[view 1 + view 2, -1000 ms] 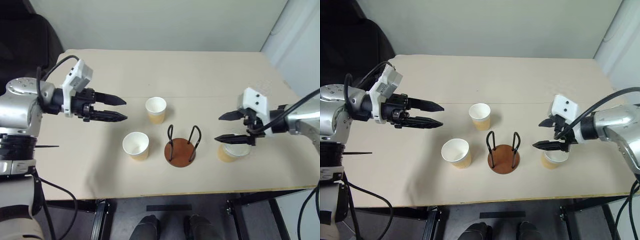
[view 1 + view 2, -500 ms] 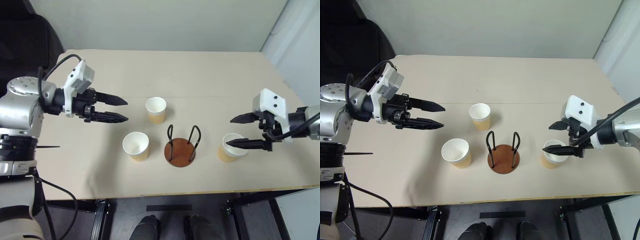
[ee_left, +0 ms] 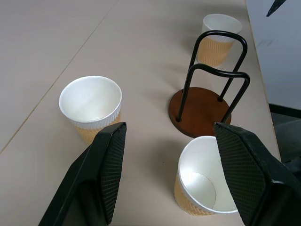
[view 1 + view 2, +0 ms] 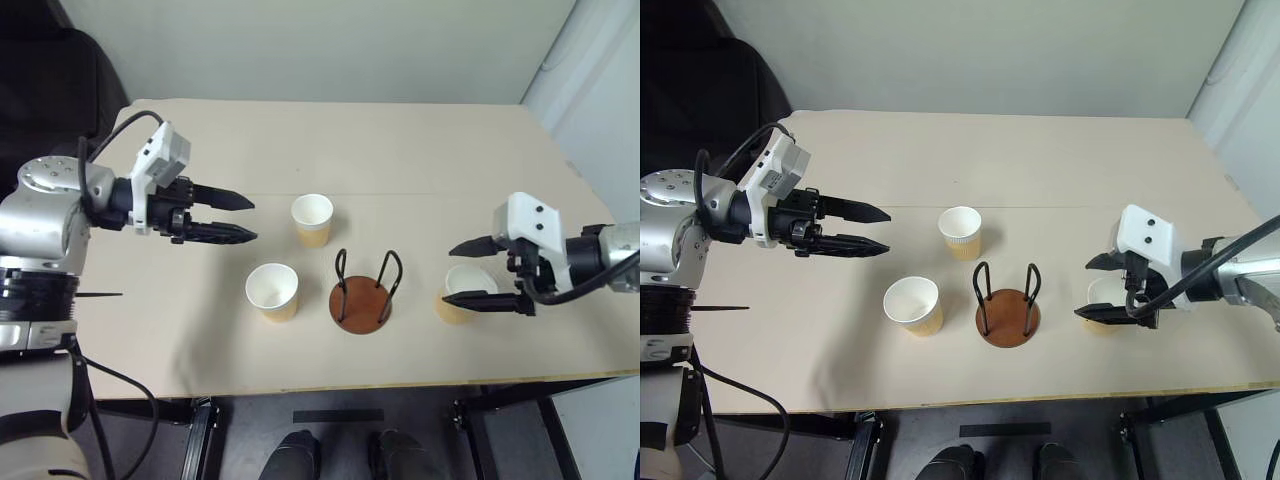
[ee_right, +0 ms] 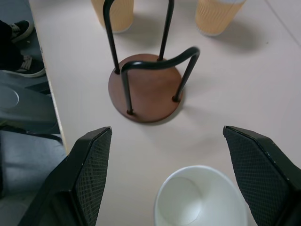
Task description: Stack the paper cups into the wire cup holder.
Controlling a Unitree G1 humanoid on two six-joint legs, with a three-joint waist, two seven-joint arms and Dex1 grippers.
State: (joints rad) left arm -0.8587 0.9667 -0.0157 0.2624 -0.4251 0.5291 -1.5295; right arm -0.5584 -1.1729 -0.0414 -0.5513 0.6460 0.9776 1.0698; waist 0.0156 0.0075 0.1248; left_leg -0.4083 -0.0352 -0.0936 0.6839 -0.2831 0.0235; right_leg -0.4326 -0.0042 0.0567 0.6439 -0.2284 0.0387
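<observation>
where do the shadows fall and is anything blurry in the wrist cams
Left eye view: soft shadows lie beside each cup and under the wire cup holder, no glare. Right wrist view: the near cup and the holder look slightly soft, the fingers sharp. Left wrist view: sharp throughout, faint shadows.

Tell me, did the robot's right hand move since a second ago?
Yes. The right gripper has pulled back from the wire cup holder; its open fingers now straddle the cup it was reaching over.
</observation>
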